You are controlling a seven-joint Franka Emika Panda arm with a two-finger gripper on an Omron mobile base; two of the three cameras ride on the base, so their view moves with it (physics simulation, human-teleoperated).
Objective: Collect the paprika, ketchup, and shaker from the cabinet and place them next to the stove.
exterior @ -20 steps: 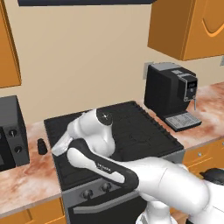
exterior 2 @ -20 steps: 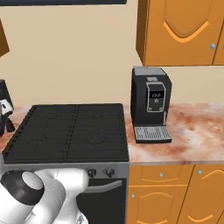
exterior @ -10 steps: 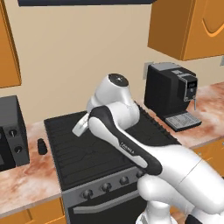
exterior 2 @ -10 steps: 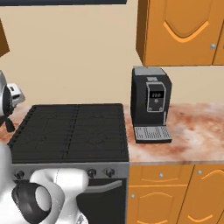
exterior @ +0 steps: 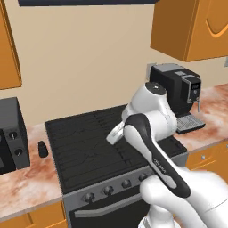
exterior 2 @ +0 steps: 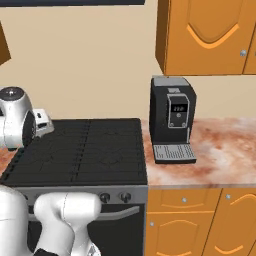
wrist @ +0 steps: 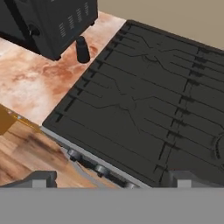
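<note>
The shaker [exterior: 42, 149] is a small black cylinder standing upright on the marbled counter just left of the stove [exterior: 89, 142]. In the hand view the shaker [wrist: 82, 49] sits at the upper left, beside the cooktop's far corner. My gripper [wrist: 111, 179] hovers above the stove [wrist: 148, 100] near its front edge, open wide with nothing between its fingertips [wrist: 41, 178]. It is well apart from the shaker. The plain orange side of the cabinet [exterior: 8, 53] shows at the far left; its inside is out of view. The paprika and ketchup are out of view.
A black boxy appliance [exterior: 10, 133] stands on the counter left of the shaker. A black coffee machine [exterior 2: 172, 117] stands on the counter right of the stove. Orange grooved-door cabinets [exterior 2: 210, 35] hang at the upper right. My arm [exterior: 151, 107] rises over the stove's middle.
My arm has lifted from low beside the shaker and swung right, out over the cooktop. The shaker stays on the counter. The gripper remains open.
</note>
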